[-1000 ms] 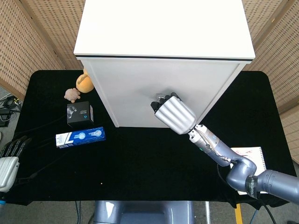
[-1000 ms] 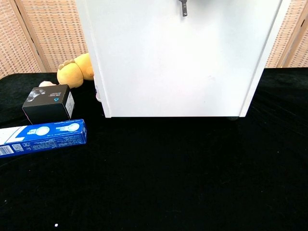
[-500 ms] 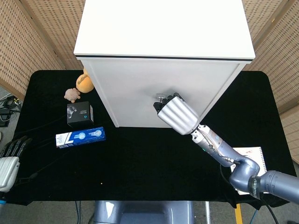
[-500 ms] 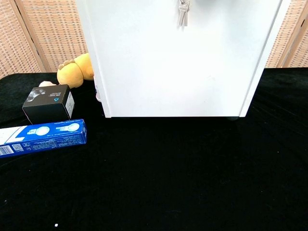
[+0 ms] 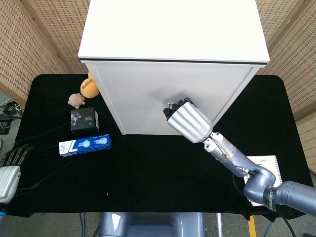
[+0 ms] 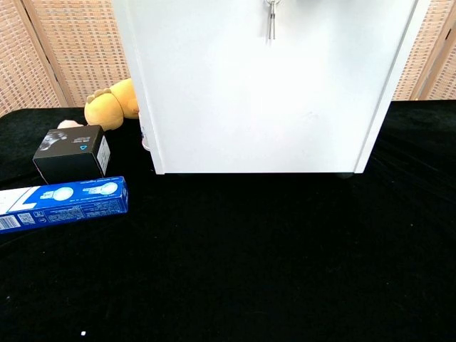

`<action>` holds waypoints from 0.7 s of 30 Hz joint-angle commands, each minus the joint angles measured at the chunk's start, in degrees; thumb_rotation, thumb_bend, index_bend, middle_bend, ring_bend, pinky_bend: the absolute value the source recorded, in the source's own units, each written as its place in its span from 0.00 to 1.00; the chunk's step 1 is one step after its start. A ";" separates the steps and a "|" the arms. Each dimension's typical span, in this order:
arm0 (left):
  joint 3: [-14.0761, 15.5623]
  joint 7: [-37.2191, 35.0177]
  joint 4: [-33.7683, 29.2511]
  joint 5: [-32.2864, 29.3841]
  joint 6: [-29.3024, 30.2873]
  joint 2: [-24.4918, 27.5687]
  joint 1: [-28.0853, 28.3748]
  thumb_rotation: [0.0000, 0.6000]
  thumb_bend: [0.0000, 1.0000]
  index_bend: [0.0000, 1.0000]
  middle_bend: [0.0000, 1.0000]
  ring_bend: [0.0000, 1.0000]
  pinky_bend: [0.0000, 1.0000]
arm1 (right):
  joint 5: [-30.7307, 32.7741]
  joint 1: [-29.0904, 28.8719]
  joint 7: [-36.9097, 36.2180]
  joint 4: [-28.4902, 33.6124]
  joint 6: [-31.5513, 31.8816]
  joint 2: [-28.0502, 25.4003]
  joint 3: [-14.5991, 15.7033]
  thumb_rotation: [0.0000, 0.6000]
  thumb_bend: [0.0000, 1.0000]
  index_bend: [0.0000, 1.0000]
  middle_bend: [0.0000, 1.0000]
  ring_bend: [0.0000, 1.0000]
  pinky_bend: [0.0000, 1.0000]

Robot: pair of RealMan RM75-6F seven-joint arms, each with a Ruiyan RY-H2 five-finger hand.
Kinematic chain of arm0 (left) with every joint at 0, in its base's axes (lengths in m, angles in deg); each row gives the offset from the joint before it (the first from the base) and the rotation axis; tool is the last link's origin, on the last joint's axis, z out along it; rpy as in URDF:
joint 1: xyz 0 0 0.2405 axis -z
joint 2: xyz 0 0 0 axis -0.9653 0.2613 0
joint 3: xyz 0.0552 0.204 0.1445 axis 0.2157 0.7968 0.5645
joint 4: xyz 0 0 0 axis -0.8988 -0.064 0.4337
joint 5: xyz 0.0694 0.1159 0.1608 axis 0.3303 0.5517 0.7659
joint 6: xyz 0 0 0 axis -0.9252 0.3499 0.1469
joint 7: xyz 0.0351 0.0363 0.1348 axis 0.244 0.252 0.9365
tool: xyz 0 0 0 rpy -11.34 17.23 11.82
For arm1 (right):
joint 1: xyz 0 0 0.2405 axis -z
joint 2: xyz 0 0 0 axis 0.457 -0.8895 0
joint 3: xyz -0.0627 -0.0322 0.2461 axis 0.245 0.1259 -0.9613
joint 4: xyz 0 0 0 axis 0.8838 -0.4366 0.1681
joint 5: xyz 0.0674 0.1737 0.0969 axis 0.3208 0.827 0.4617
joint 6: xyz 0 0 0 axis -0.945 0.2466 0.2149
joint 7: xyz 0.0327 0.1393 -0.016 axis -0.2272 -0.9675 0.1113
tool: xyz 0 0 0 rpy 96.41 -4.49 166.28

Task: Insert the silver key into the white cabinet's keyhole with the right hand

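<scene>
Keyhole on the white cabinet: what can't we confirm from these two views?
- Keyhole: head view, the right hand covers it; chest view, the top edge cuts it off.
- Silver key: only a hanging part shows in the chest view; whether it is seated cannot be told.
- Right hand's grip: head view shows only its back.
- Left hand: cut by the head view's left edge.

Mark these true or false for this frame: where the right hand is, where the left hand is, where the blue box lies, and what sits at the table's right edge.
1. The right hand is at the white cabinet front. True.
2. The left hand grips the blue box. False: it rests apart at the table's left edge, fingers spread.
3. The blue box lies in front of the black box. True.
4. A yellow plush sits at the table's right edge. False: it is left of the cabinet; a notebook lies at the right.
</scene>
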 commanded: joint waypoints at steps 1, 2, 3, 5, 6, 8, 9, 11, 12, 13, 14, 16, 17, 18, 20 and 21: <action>0.04 -0.16 0.01 0.09 0.07 0.07 -0.05 1.00 0.00 0.00 0.00 0.00 0.00 | -0.92 0.85 -0.80 1.17 1.43 -1.54 -0.06 1.00 0.34 0.65 0.89 0.89 1.00; 0.04 -0.25 0.04 0.10 0.10 0.10 -0.07 1.00 0.00 0.00 0.00 0.00 0.00 | -1.34 1.26 -1.22 1.50 2.07 -2.06 0.05 1.00 0.34 0.65 0.89 0.89 1.00; 0.04 -0.45 0.07 0.11 0.14 0.16 -0.10 1.00 0.00 0.00 0.00 0.00 0.00 | -2.00 1.89 -1.84 1.85 2.96 -2.83 0.29 1.00 0.34 0.64 0.89 0.89 1.00; 0.02 -1.03 0.09 0.23 0.36 0.38 -0.21 1.00 0.00 0.00 0.00 0.00 0.00 | -4.06 3.81 -3.76 2.16 5.85 -4.64 1.16 1.00 0.34 0.64 0.88 0.89 1.00; 0.02 -1.22 0.09 0.30 0.44 0.47 -0.25 1.00 0.00 0.00 0.00 0.00 0.00 | -4.90 4.58 -4.63 2.06 7.01 -5.26 1.58 1.00 0.34 0.64 0.87 0.89 1.00; 0.08 -1.65 0.05 0.55 0.66 0.67 -0.37 1.00 0.00 0.00 0.00 0.00 0.00 | -6.84 6.80 -7.24 1.55 10.20 -6.62 2.87 1.00 0.34 0.64 0.86 0.88 1.00; 0.17 -1.89 0.05 0.85 0.83 0.81 -0.46 1.00 0.00 0.00 0.00 0.00 0.00 | -8.76 8.57 -9.67 0.62 12.99 -7.60 4.07 1.00 0.34 0.63 0.85 0.87 1.00; 0.33 -2.16 0.05 1.27 1.02 0.92 -0.58 1.00 0.00 0.00 0.00 0.00 0.00 | -11.18 10.63 -12.72 -1.43 16.50 -8.51 5.48 1.00 0.33 0.62 0.82 0.84 1.00; 0.43 -2.27 -0.01 1.58 1.17 0.97 -0.65 1.00 0.00 0.00 0.00 0.00 0.00 | -12.31 12.19 -14.38 -2.87 18.92 -8.94 6.38 1.00 0.33 0.61 0.80 0.82 1.00; 0.50 -2.32 -0.07 1.85 1.32 1.01 -0.71 1.00 0.00 0.00 0.00 0.00 0.00 | -13.04 13.70 -15.90 -4.28 21.01 -9.18 7.23 1.00 0.33 0.60 0.78 0.80 1.00; 0.57 -2.32 -0.14 2.15 1.50 1.03 -0.78 1.00 0.00 0.00 0.00 0.00 0.00 | -13.60 15.16 -17.29 -5.62 22.98 -9.31 8.00 1.00 0.32 0.60 0.77 0.79 0.99; 0.68 -2.22 -0.23 2.58 1.76 0.99 -0.89 1.00 0.00 0.00 0.00 0.00 0.00 | -13.95 17.98 -19.79 -8.43 26.51 -9.04 9.23 1.00 0.30 0.56 0.71 0.72 0.93; 0.70 -2.15 -0.24 2.70 1.82 0.97 -0.91 1.00 0.00 0.00 0.00 0.00 0.00 | -13.62 19.12 -20.63 -9.38 27.73 -8.72 9.55 1.00 0.28 0.54 0.68 0.69 0.88; 0.72 -2.11 -0.27 2.81 1.91 0.94 -0.94 1.00 0.00 0.00 0.00 0.00 0.00 | -12.92 20.29 -21.39 -10.03 28.69 -8.30 9.85 1.00 0.23 0.50 0.62 0.63 0.78; 0.77 -2.07 -0.30 3.02 2.14 0.89 -1.06 1.00 0.00 0.00 0.00 0.00 0.00 | -10.24 23.05 -22.65 -10.15 29.88 -7.46 10.52 1.00 0.11 0.40 0.47 0.48 0.57; 0.78 -2.11 -0.32 3.10 2.28 0.90 -1.14 1.00 0.00 0.00 0.00 0.00 0.00 | -8.64 24.24 -22.77 -9.65 29.73 -7.32 10.90 1.00 0.05 0.32 0.37 0.37 0.45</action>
